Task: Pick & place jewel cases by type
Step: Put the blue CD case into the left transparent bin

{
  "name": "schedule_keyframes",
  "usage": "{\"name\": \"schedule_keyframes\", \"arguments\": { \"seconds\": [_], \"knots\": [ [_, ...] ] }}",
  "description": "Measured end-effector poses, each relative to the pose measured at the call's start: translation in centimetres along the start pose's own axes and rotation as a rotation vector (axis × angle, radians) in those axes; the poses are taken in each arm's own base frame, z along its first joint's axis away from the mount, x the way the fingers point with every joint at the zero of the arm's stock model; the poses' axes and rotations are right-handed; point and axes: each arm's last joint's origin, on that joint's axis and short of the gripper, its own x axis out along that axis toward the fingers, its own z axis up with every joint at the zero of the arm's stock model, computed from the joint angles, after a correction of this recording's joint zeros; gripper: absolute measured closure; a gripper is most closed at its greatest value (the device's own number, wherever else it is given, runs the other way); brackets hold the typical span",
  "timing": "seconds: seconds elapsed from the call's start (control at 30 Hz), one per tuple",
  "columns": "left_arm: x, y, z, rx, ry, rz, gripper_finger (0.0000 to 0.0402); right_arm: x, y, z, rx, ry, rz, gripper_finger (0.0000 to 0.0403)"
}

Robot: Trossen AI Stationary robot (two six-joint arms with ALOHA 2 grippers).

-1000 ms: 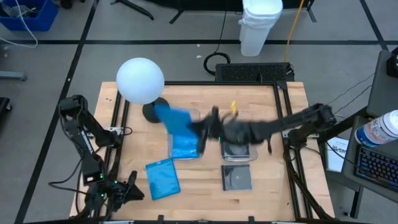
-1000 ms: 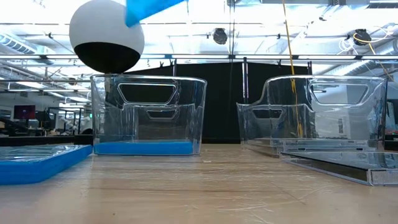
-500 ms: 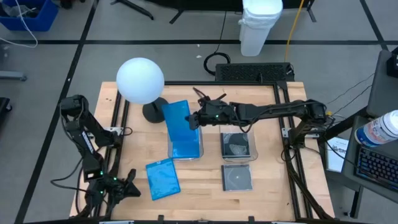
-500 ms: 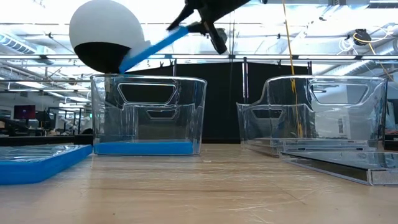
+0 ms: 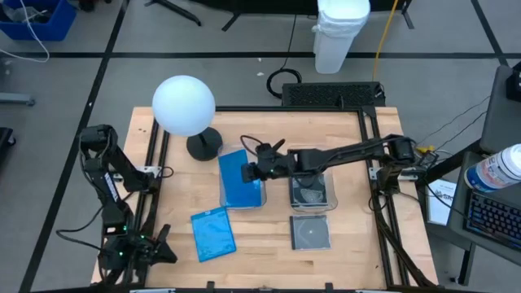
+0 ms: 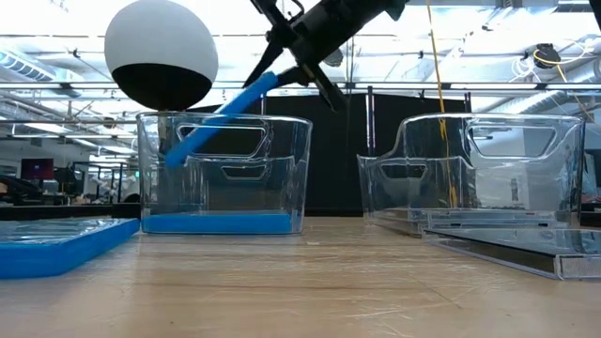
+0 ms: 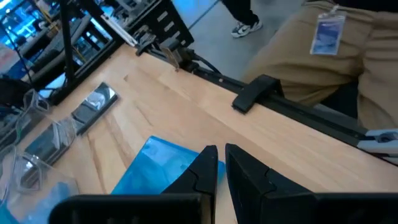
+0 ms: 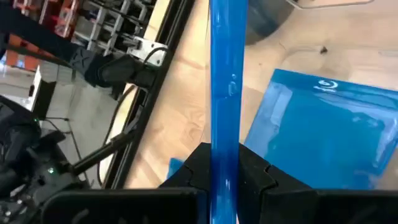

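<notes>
My right gripper [image 6: 293, 64] is shut on a translucent blue jewel case [image 6: 221, 117] over the left clear bin [image 6: 225, 174]; the case slants down into the bin. Another blue case [image 6: 218, 222] lies flat on that bin's floor. A third blue case [image 5: 213, 233] rests flat on the table near the front left. One dark case [image 5: 309, 189] lies in the right bin, and another [image 5: 310, 233] lies flat on the table in front of it. My left gripper [image 7: 219, 171] is shut, off the table's near left corner and short of the loose blue case. My right gripper pinches the blue case's two flat faces between its two fingers, at the raised edge [image 8: 222, 146]. The fingers come slanting down from the table's right side. The case is tilted, its low end [image 6: 174, 155] inside the left bin, clear of the case on the floor.
A white globe lamp [image 5: 184, 106] stands at the table's far left, beside the left bin. The right clear bin [image 6: 479, 169] stands to the right of the left one. A black frame rail [image 5: 155, 179] runs along the table's left edge. A person stands beyond the table in the left wrist view.
My right gripper has come down toward the left bin and rolled its wrist. The blue case, held high above the bin a second ago, now slants with its low end inside the bin. My left gripper has drawn back a little toward the table's left edge.
</notes>
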Motion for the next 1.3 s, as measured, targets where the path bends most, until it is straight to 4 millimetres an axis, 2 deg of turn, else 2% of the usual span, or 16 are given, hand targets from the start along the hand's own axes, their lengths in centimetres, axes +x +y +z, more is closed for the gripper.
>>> {"name": "schedule_keyframes", "arguments": {
  "seconds": [0.23,0.57,0.8,1.03,1.17,1.3],
  "knots": [
    [-0.1,0.0,0.0,0.010,-0.003,0.004,0.0364,0.2,-0.8,-0.1,0.027,-0.008,-0.075,0.0375],
    [-0.1,0.0,0.0,0.016,0.002,0.002,0.0364,5.2,-3.1,-1.4,0.095,0.041,-0.079,0.0373],
    [-0.1,-0.1,0.0,-0.001,0.003,-0.007,0.0364,5.9,-3.5,-1.8,0.038,0.028,-0.093,0.0373],
    [-0.1,-0.1,0.0,-0.004,0.003,-0.015,0.0364,5.9,-3.4,-2.4,-0.121,0.063,-0.082,0.0317],
    [-0.1,-0.1,0.2,-0.026,-0.013,-0.016,0.0364,5.6,-3.0,-2.8,-0.273,0.072,-0.062,0.0276],
    [-0.1,-0.1,0.5,-0.050,-0.038,-0.019,0.0364,5.1,-2.7,-2.8,-0.306,0.073,-0.054,0.0232]
  ]
}}
